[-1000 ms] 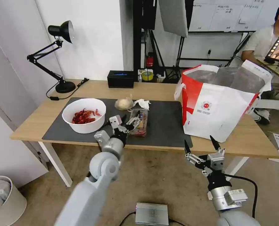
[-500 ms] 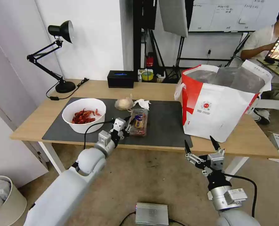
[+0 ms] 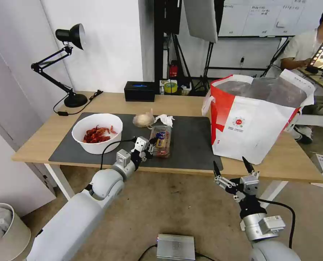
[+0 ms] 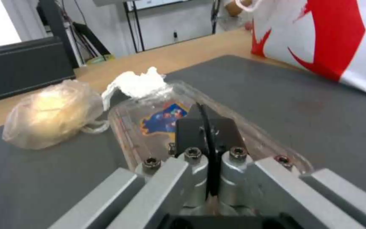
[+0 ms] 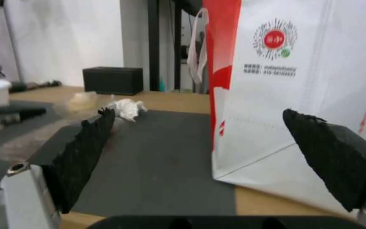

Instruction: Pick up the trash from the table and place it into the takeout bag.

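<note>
Bright, even indoor light from overhead, with soft, faint shadows on the bench (image 3: pixel 176 103). The head view bends straight lines near its edges. A glare patch shines on the takeout bag (image 3: pixel 274 92) foil lining. Both wrist views are soft, and the right pincer (image 5: pixel 213 159) pads look blurred up close.

- White bowl (image 3: pixel 97 132), red crayfish shells (image 3: pixel 95 134) inside.
- Clear clamshell tray (image 3: pixel 160 141) with a blue label.
- Yellowish bag (image 3: pixel 143 119); white tissue wad (image 3: pixel 164 119).
- White takeout bag (image 3: pixel 256 116), red side panels, round red logo.
- Dark grey mat (image 3: pixel 190 145), light wooden table (image 3: pixel 295 163).
</note>
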### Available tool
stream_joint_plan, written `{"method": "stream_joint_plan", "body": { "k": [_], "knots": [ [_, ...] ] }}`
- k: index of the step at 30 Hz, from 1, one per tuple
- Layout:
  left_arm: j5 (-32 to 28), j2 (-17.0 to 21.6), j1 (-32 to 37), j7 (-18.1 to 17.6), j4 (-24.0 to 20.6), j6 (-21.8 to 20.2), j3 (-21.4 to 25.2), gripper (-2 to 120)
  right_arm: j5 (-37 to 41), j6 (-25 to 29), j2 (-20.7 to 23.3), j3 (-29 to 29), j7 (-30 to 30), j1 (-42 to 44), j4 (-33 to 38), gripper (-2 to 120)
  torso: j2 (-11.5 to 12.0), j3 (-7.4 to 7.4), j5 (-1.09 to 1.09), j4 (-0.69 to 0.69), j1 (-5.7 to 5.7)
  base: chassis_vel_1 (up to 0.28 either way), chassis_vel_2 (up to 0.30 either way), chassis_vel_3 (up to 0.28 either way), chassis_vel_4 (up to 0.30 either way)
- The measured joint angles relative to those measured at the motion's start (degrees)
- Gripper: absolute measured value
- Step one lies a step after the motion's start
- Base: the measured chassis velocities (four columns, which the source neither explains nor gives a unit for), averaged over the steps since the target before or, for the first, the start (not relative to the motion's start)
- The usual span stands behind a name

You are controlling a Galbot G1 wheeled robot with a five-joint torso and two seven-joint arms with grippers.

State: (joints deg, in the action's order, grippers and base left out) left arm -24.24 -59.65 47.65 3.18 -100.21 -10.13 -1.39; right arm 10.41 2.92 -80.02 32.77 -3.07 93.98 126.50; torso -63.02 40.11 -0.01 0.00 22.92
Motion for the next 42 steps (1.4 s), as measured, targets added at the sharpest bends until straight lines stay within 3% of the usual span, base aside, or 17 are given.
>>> {"method": "stream_joint_plan", "body": {
  "k": [7,22,24,29,37,42],
  "knots": [
    [-0.07,1.49,-0.21,0.59,0.25,0.03,-0.95,0,14.68,-6.50,2.97,-1.14,2.33,-2.76,0.45,100,0.00,0.00,0.01,0.00,0.00,0.000,0.000,0.000,0.000],
    [0.44,2.12,0.31,0.93,0.66,0.03,-1.72,0,36.15,-14.79,10.04,-1.24,8.42,-7.77,1.83,100,-0.01,-0.01,0.01,0.00,-0.01,0.000,0.000,0.000,0.000],
    [0.90,2.12,0.73,0.93,0.60,0.02,-1.72,0,42.98,-16.61,11.94,-1.32,10.08,-9.35,2.42,100,-0.01,-0.01,0.01,0.00,0.00,0.000,0.000,0.000,0.000],
    [1.00,2.35,1.05,0.79,0.36,0.03,-1.68,0,51.66,-18.89,14.25,-1.65,12.48,-11.34,2.97,100,-0.01,-0.01,0.01,0.00,-0.01,0.000,0.000,0.000,0.000],
    [0.89,2.23,1.58,0.64,0.13,0.02,-1.47,0,60.84,-23.46,16.08,-2.25,15.48,-15.60,2.23,100,-0.01,-0.01,0.00,0.00,-0.01,0.000,0.000,0.000,0.000],
    [0.88,1.73,1.79,0.61,0.11,0.01,-1.21,0,62.22,-26.14,16.29,-3.40,15.68,-18.40,0.38,100,-0.01,0.00,0.01,0.00,0.00,0.000,0.000,0.000,0.000]
  ]
}}
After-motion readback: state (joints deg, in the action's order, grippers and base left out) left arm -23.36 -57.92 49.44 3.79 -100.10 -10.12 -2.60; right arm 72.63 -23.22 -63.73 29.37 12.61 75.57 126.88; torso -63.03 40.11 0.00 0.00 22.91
